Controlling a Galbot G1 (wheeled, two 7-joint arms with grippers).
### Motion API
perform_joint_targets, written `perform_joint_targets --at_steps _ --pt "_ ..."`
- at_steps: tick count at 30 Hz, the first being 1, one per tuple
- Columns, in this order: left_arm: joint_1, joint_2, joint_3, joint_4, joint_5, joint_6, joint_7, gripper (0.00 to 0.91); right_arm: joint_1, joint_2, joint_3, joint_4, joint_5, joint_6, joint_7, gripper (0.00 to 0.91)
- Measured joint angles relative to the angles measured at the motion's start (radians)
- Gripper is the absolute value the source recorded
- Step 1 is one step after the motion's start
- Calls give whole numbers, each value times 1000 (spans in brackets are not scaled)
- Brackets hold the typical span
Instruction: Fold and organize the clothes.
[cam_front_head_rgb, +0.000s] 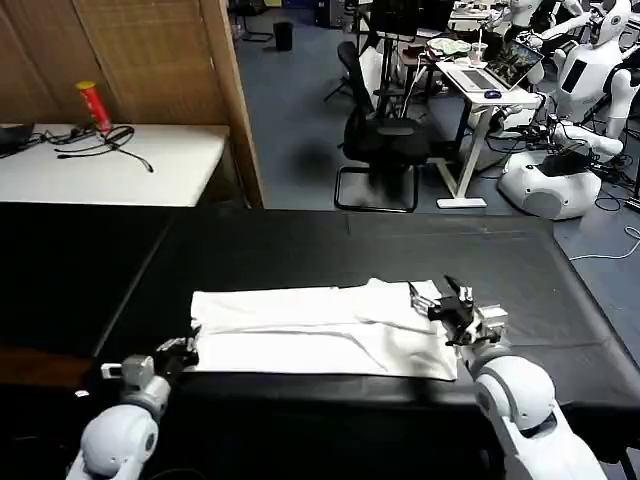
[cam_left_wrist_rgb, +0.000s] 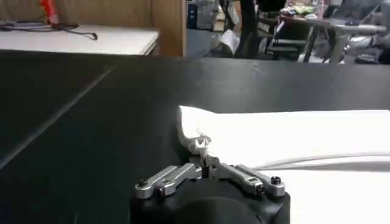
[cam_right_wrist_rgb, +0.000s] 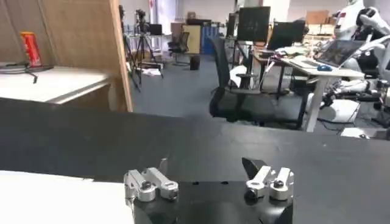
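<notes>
The robot's two white forearms come up from the near edge of the head view. At the end of the left one, the left gripper (cam_front_head_rgb: 185, 350) is clamped on the middle of the white T-shirt's left edge; the left wrist view shows its fingertips (cam_left_wrist_rgb: 201, 146) pinched together on a small peak of white cloth at that edge. The right gripper (cam_front_head_rgb: 440, 300) hangs over the shirt's right end, its jaws spread wide with nothing between them; in the right wrist view its two black-tipped fingers (cam_right_wrist_rgb: 253, 167) stand well apart above the black table cloth (cam_right_wrist_rgb: 73, 137), with a patch of the shirt (cam_right_wrist_rgb: 55, 198) beside the gripper body.

The T-shirt lies folded into a long flat band across the near middle of the black-covered table (cam_front_head_rgb: 300, 245), running left to right, with a lengthwise fold line and a bunched layer near its right end. No print or lettering shows on the upturned side.

Beyond the table's far left stands a white desk (cam_front_head_rgb: 110, 160) bearing black cables (cam_front_head_rgb: 100, 145) and a red canister (cam_front_head_rgb: 95, 105) with a yellow cap; its label cannot be read. A black office chair (cam_front_head_rgb: 385, 140) stands on the blue floor farther back.
</notes>
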Motion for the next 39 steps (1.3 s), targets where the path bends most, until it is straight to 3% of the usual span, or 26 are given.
perform_joint_targets --at_steps 6,16,27,39 --pt "11 76 -37 26 173 -75 8 0 -18 11 13 15 -2 3 0 878" --pt "39 257 -99 31 156 -78 -4 0 -45 43 16 20 -33 8 0 878" --pt "-1 110 84 -176 96 1 -65 0 -92 64 56 41 -74 10 3 878" --pt "-106 -37 372 -210 -57 63 -129 0 -119 77 62 38 -100 10 1 878"
